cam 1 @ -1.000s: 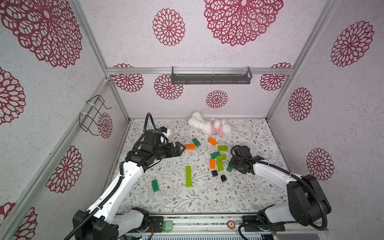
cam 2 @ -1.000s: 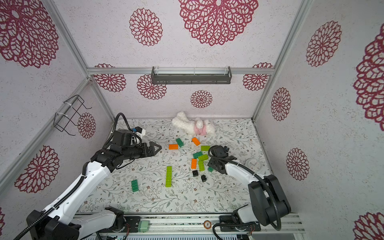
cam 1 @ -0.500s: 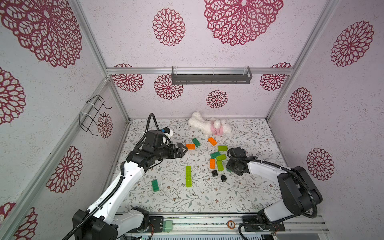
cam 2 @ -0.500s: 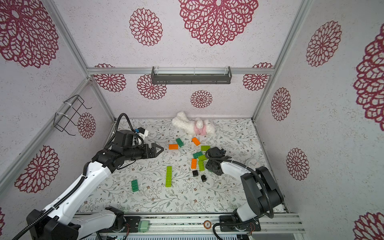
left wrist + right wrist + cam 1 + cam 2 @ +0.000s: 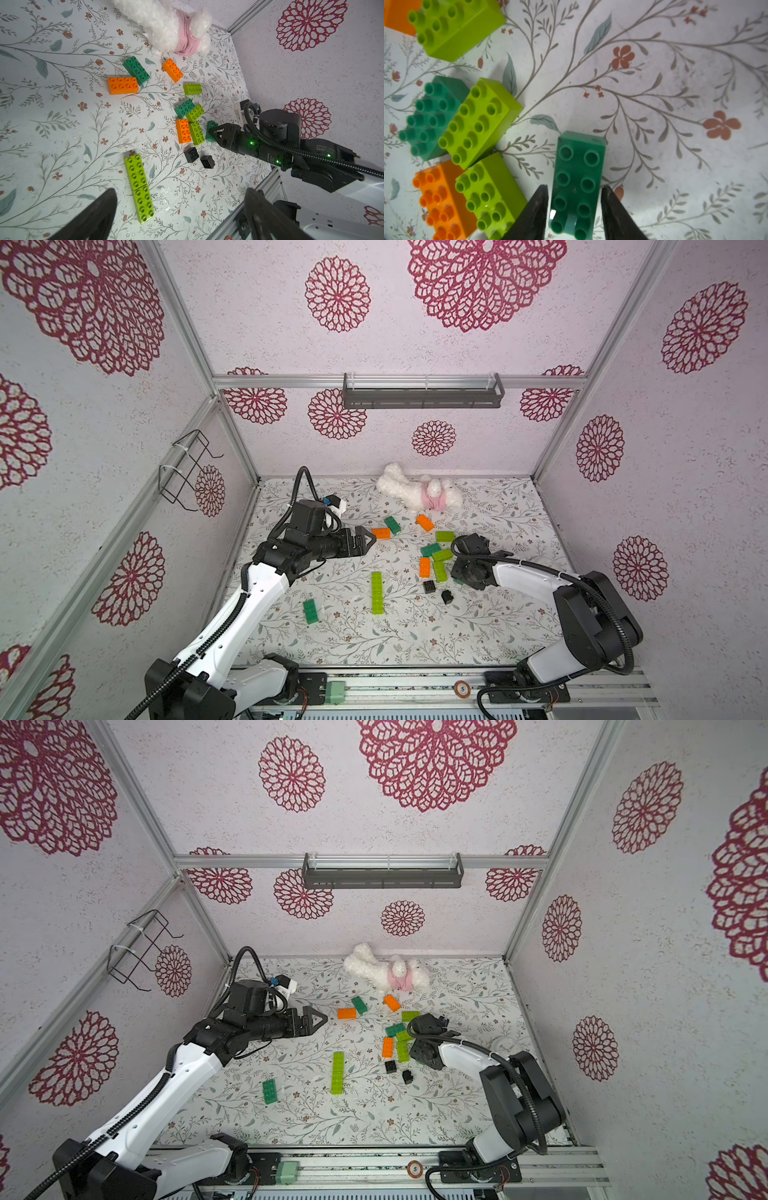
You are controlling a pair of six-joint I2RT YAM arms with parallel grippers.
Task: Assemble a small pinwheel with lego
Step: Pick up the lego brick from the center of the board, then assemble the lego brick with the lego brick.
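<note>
Lego [image 5: 183,131] lies loose and studs-up on the table [image 5: 478,626]; nothing resembling a pinwheel is built yet. Most pieces sit in a cluster right of centre, with 2 black squares [image 5: 429,586] just beside it. 2 lime green bricks [image 5: 377,593] lie end to end near the middle; whether they are joined cannot be told.

Step in hand, as judged: pick-up of the dark green brick [image 5: 578,180], which lies flat at the edge of the cluster.

Claw state:
- Right gripper [image 5: 575,188]: 1 finger stands on each long side of the dark green brick, very near it. Whether they already press it cannot be told.
- Left gripper [image 5: 366,540]: jaws wide apart and empty, hovering well above the table.

Recommended procedure:
1. Grip across the short width. The fingers flank only the end rows of studs, so reach further along the brick before clamping, or it may pivot.
2. Watch the finger next to the neighbouring lime green brick [image 5: 490,193]. The gap there is narrow, and a nudge would disturb the cluster.
3. Lift straight up before any sideways travel.
4. Keep the left gripper clear until the brick is raised.
</note>
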